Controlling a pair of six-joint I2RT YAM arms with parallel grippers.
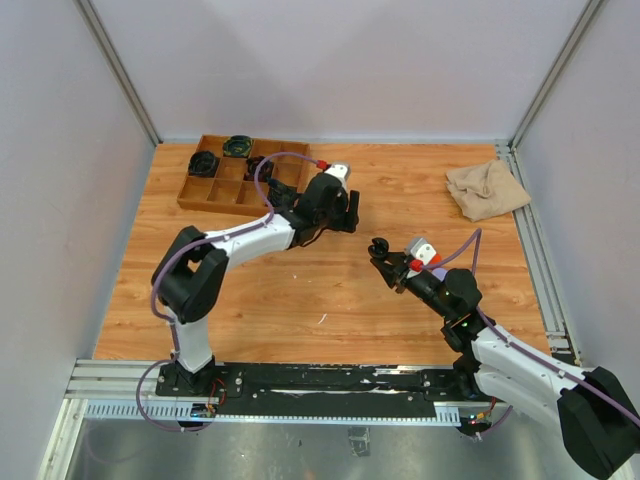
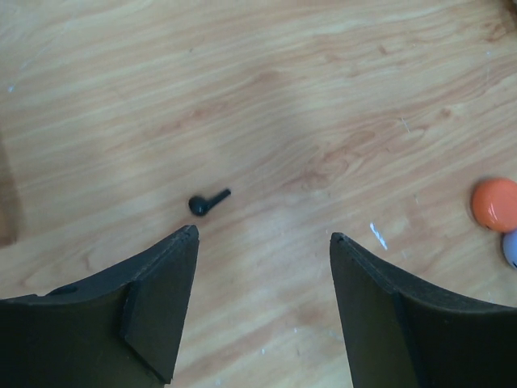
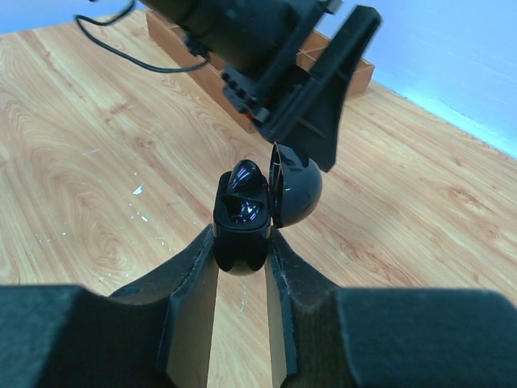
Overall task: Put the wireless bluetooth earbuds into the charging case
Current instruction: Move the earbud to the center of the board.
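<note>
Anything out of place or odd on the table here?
One black earbud lies loose on the table, just ahead of the open left tool, while the open black case is clamped in the right tool. Nothing looks spilled or damaged.

Bare table (image 2: 323, 97) surrounds the black earbud (image 2: 208, 201); an orange round thing (image 2: 494, 204) lies well apart
</note>
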